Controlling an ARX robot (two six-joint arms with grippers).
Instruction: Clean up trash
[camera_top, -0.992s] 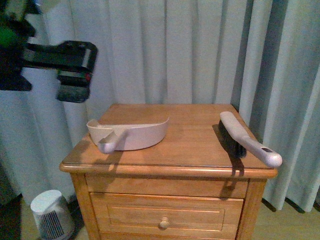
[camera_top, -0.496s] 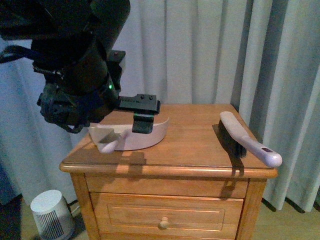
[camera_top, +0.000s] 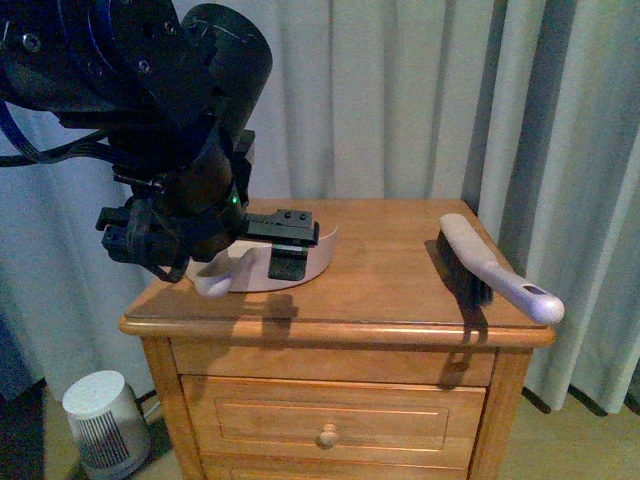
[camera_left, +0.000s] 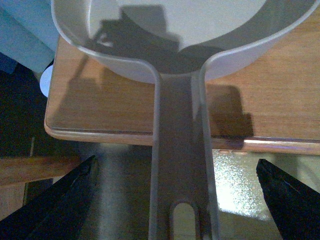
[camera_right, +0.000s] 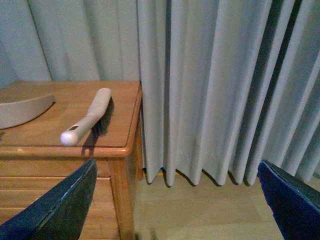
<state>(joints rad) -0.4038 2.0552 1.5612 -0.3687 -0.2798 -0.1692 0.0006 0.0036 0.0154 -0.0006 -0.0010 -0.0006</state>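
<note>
Left gripper (camera_left: 175, 162) is being held at the handle of the dustpan (camera_left: 165, 40), which is overhanging the front edge of the nightstand (camera_top: 390, 290). Its fingers are being held wide apart, either side of the handle, clear of it. Right gripper (camera_right: 176, 165) is being held beside the nightstand, fingers likewise spread, gripping nothing. Brush (camera_right: 90, 117) is lying near the right edge. Trash: position cannot be told.

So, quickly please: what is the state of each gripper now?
Left gripper: open, jaws either side of the dustpan handle, not gripping it.
Right gripper: open, holding nothing.
</note>
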